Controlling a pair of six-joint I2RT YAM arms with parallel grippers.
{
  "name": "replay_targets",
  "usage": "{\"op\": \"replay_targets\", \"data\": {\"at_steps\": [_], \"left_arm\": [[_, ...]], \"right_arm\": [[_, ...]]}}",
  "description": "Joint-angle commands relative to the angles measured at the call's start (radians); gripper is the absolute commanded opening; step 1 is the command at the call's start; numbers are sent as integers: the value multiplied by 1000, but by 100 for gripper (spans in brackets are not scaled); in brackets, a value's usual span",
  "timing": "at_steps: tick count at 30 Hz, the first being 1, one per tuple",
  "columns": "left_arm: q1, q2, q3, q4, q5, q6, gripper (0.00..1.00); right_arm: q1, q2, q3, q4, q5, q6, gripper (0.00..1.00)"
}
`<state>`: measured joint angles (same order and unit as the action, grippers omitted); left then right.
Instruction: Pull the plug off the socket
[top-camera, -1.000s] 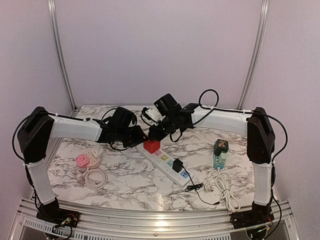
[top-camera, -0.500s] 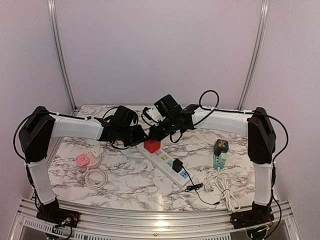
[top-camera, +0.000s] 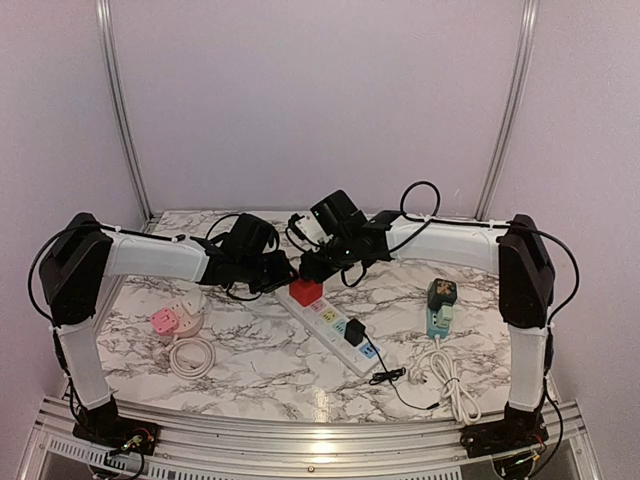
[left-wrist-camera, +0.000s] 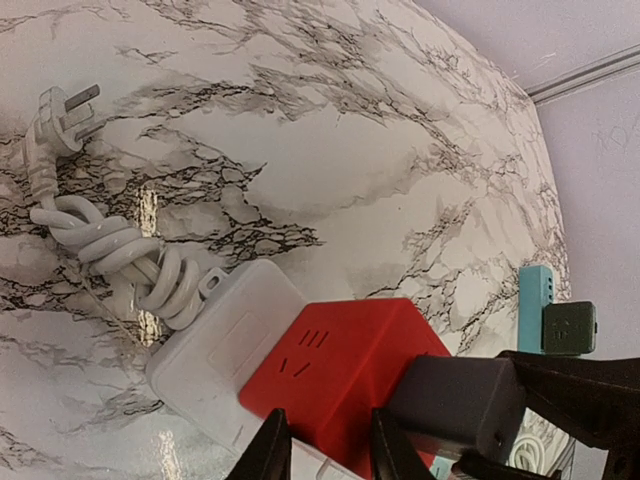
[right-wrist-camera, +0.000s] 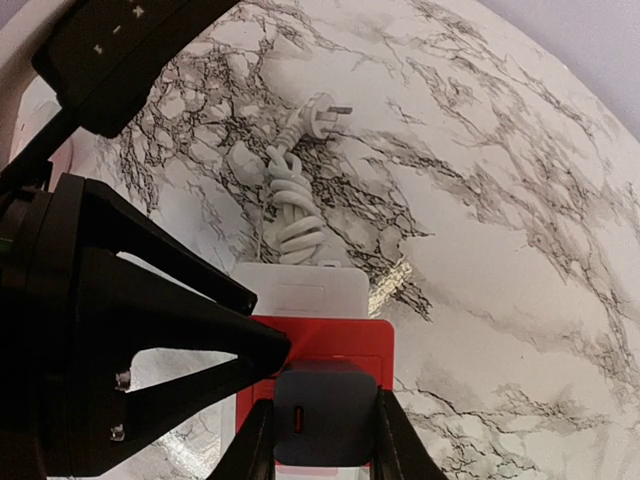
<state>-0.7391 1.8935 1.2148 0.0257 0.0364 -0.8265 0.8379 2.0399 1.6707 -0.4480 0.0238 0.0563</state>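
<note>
One tabletop (top-camera: 260, 370): marble pattern, carries everything.
Two arms: both reach to the far centre and meet over the same spot.
White power strip (top-camera: 338, 328): lies diagonally, centre to near right; a small black plug (top-camera: 355, 330) sits in it near its near end.
Red socket cube (top-camera: 305, 291): on the strip's far-left end.
Left gripper (left-wrist-camera: 327, 418): fingers over the cube's near corner; can't tell if they clamp it or only rest on it.
Right gripper (right-wrist-camera: 323, 400): pinching the grey plug, one finger on each flat side.
Grey plug (right-wrist-camera: 322, 415): small dark block, seated on the cube's top face, far centre of the tabletop.
Handling, plug: judged rigid plastic, light, smooth-sided, so slippery. Likely held in by pin friction only.
Where to grip: the two flat opposite sides, low near the cube. Pull straight along the pins, without rocking.
Risk: cube and strip look light and may lift with the plug unless held down.
</note>
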Motion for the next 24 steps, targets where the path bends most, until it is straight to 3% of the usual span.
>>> {"op": "replay_targets", "data": {"at_steps": [1,24], "left_arm": [[-16,94,-67,-229,-19,24,29],[-26,110,-51,-299,-32,38,28]], "right_arm": [[-1,-76,34,30,14,20,14],[-22,-147,75,-7,8,90,14]]}}
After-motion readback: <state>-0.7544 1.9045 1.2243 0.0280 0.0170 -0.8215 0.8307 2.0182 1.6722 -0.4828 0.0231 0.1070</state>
